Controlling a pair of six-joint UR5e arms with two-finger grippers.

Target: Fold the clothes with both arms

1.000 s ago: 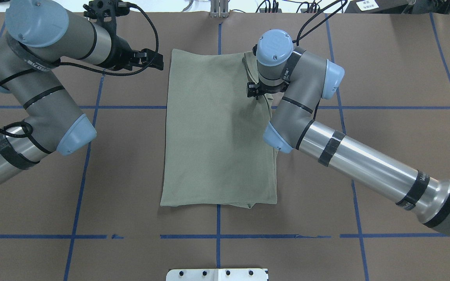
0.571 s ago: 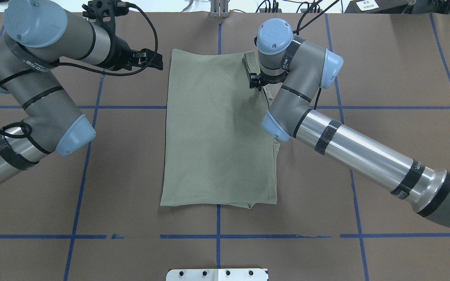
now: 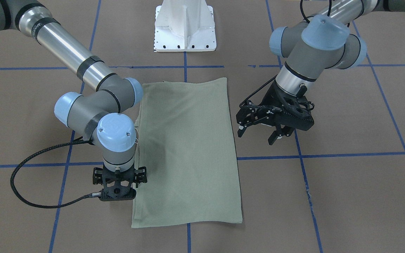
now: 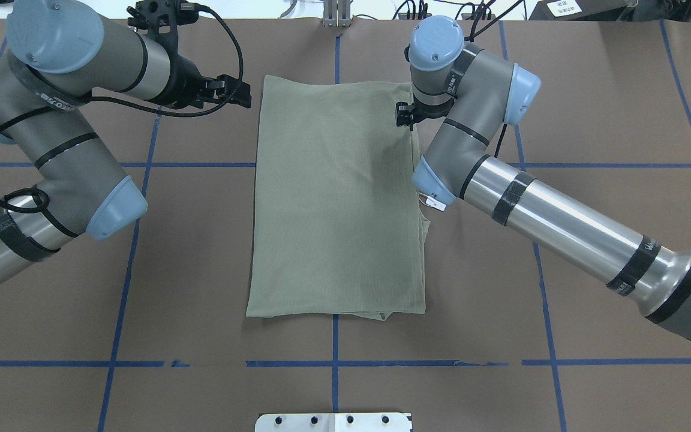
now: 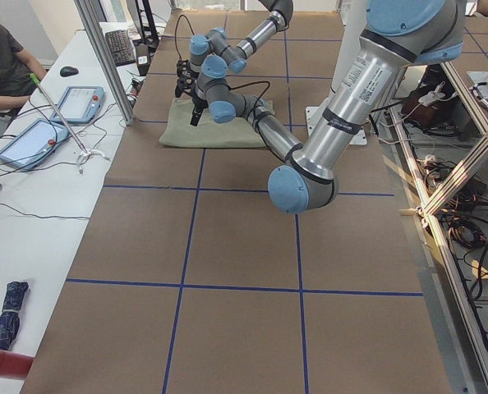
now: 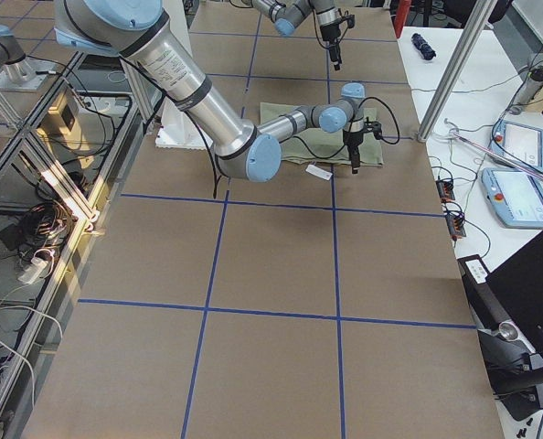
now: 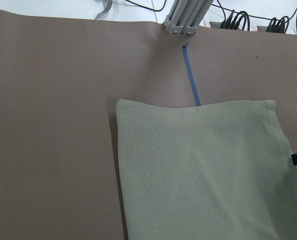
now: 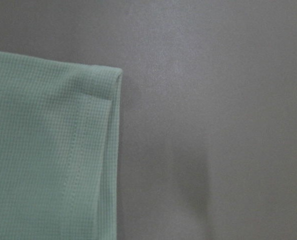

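The sage-green shirt [image 4: 333, 204] lies folded into a flat tall rectangle at the table's middle [image 3: 188, 147]. Its white hang tag [image 4: 435, 204] pokes out at its right edge under my right arm. My left gripper [image 4: 239, 93] is open and empty, hovering just left of the shirt's far left corner [image 3: 256, 136]. My right gripper [image 4: 404, 115] points straight down at the shirt's far right corner [image 3: 117, 186]. Its fingers show beside the wrist, and it is open. The right wrist view shows that corner [image 8: 43, 150] lying flat on the table.
Brown paper with blue tape lines [image 4: 333, 363] covers the table. The white pedestal base [image 3: 185, 28] stands at the robot's edge. A metal post [image 7: 181, 22] and cables stand beyond the far edge. Operators' tablets [image 5: 30, 139] lie on a side desk.
My right gripper has moved toward the far right, from over the shirt's right side to its far right corner. The raised fold there now lies flat. The left arm has not moved.
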